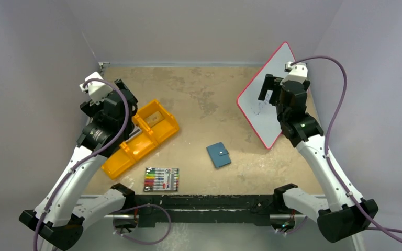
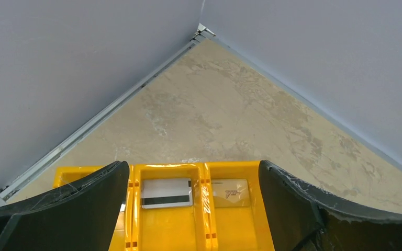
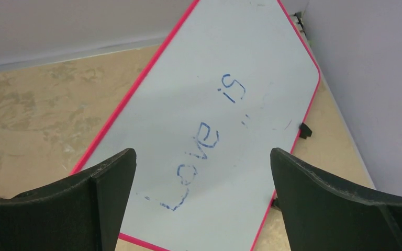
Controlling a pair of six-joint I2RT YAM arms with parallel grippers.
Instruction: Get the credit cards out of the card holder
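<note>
The teal card holder (image 1: 219, 155) lies closed on the table (image 1: 199, 94), well apart from both tools. The left tool (image 2: 192, 173) is spread above the orange bin (image 2: 204, 168), where a silver-grey card (image 2: 166, 192) and a tan card (image 2: 230, 192) lie in neighbouring compartments. The right tool (image 3: 203, 162) is spread over the whiteboard (image 3: 230, 78). The holder looks light and likely to slide, so pin one cover and lift at the tab. Cards are thin, stiff and slick, best pinched by an edge.

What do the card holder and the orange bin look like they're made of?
Card holder: probably faux leather or soft vinyl, matte teal, closed by a snap tab; too small to be sure. Orange bin: moulded plastic, smooth and glossy, with highlights on its thin dividers.
</note>
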